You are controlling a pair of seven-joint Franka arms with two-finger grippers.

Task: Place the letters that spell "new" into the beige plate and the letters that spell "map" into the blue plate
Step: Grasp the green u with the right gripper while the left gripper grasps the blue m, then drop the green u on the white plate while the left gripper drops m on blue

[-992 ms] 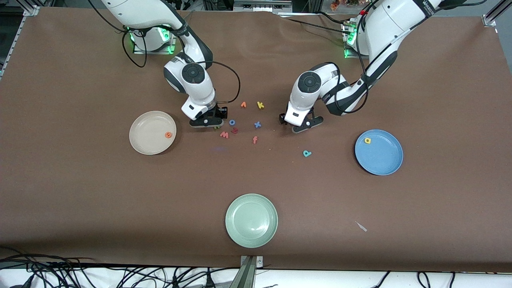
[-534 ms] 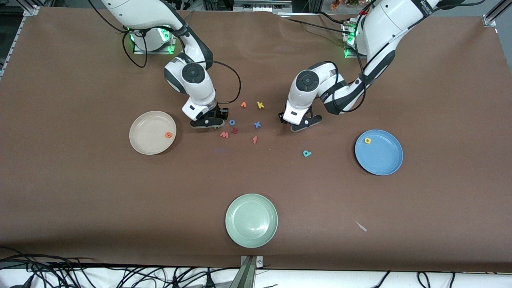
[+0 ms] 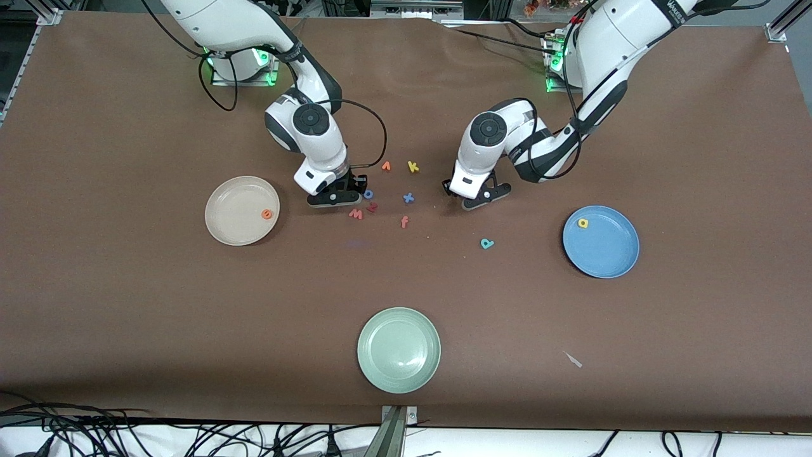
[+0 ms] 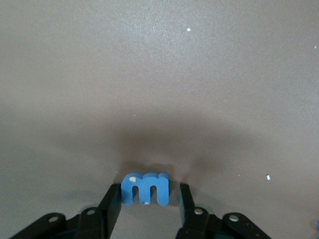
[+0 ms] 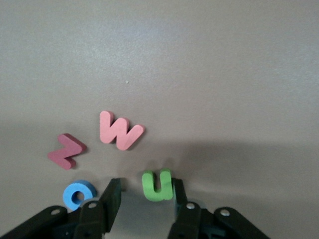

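Plates first: a pale green plate (image 3: 398, 350) sits near the tabletop's front edge. Farther in, the blue plate (image 3: 601, 241) at the left arm's end holds the yellow a (image 3: 582, 223), with the teal p (image 3: 486, 243) loose on the tabletop beside it. The beige plate (image 3: 242, 210) holds the orange e (image 3: 267, 214). Down at mid-tabletop, the left claw (image 4: 147, 191) stands partly open around the blue m (image 4: 145, 188). The right claw (image 5: 147, 186), also partly open, straddles the green n (image 5: 157, 185) with a gap on one side. The pink w (image 5: 119, 130) lies just beside it.
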